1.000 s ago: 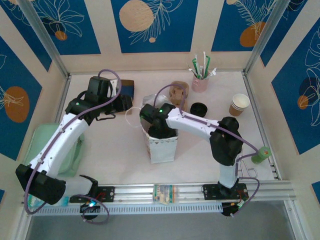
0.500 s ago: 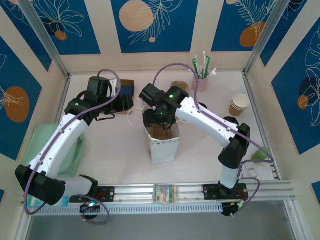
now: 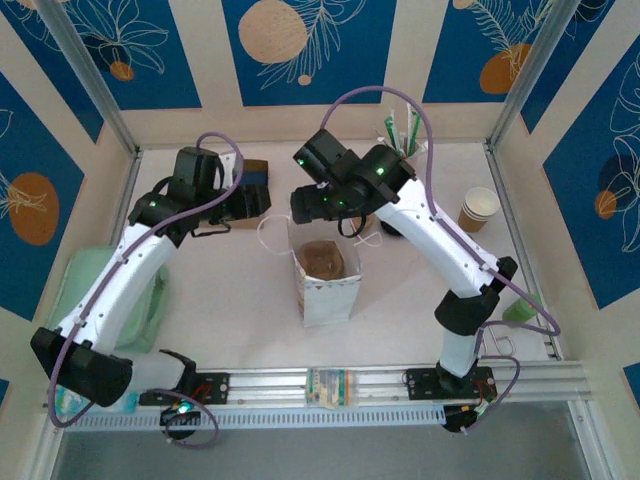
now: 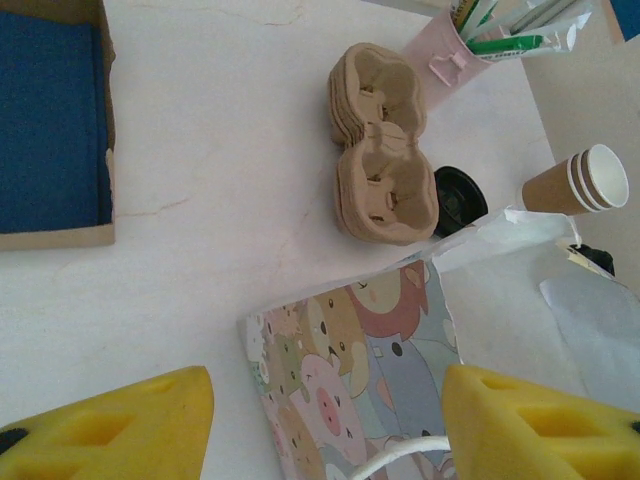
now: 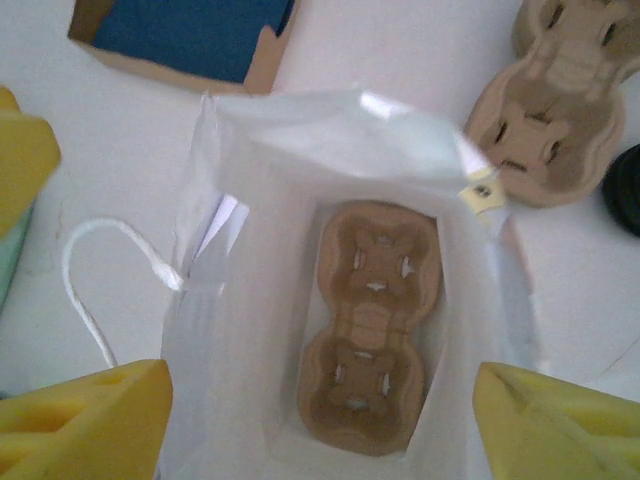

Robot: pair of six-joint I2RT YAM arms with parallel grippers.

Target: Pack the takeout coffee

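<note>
Both pairs of fingers stand wide apart and empty: the right gripper (image 5: 320, 400) above the open white paper bag (image 3: 325, 290), the left gripper (image 4: 325, 410) beside it. A pulp carrier (image 5: 370, 320) lies in the bag, cupless. Where the takeout coffee is we cannot tell, so we judge that packing it is left to do.

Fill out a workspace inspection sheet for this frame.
Surface: white table, no spills seen.
Job's things: bag upright and open; one carrier lying flat inside.
Clutter: carrier stack, black lids, cup stack, straw holder, blue-lined box, green tray.
Grippers: left gripper open, empty, beside the bag; right gripper open, empty, above the bag's mouth.
Cables: purple cable arching high, no snag seen.
Surroundings: blue printed panels, metal frame posts.
</note>
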